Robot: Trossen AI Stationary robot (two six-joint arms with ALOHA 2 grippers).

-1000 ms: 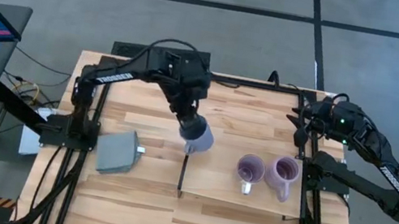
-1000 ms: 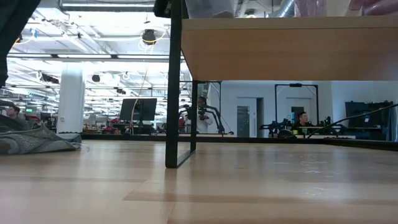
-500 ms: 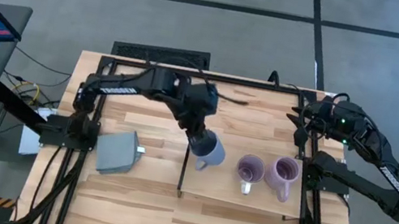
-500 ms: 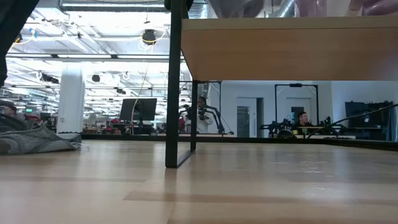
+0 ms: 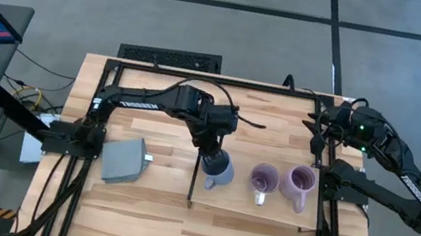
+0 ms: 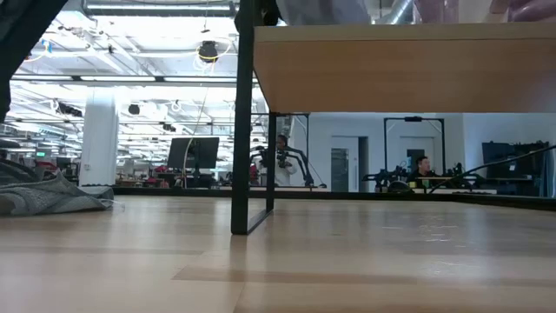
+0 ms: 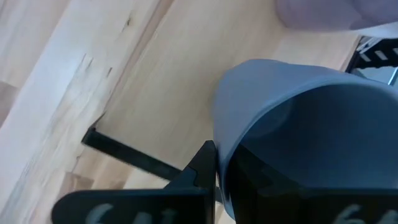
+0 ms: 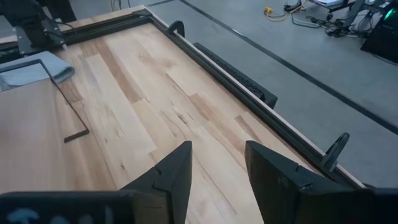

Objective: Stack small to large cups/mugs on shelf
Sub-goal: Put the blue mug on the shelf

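Note:
The blue-grey mug (image 5: 218, 171) is at the left end of the light-wood shelf (image 5: 246, 209), just right of its black strip (image 5: 192, 186). My left gripper (image 5: 212, 155) is shut on it from above. In the low view the mug's base (image 6: 321, 10) reaches the shelf top (image 6: 400, 65). Two lavender mugs (image 5: 264, 180) (image 5: 298, 186) stand upright on the shelf to its right. My right gripper (image 8: 217, 168) is open and waits over the table's far right corner (image 5: 320, 124). My left gripper holds the blue-grey mug by its wall at the rim (image 7: 227, 155), coming from above and slanting from the far left. One finger (image 7: 205, 165) lies against the outside of the wall; the other is inside the mug, against the inner wall. The mug sits about upright, its base down at the shelf top.
A folded grey cloth lies on the slatted table left of the shelf. The shelf stands raised on a thin black leg (image 6: 246, 130). Bare tabletop (image 5: 132, 217) lies near and left of the shelf. People and equipment show in the room behind.
My left gripper has carried the blue-grey mug toward the table's near edge and a little right, past the black strip, and lowered it onto the shelf's left end. The mug, tipped half a second ago, now sits about level.

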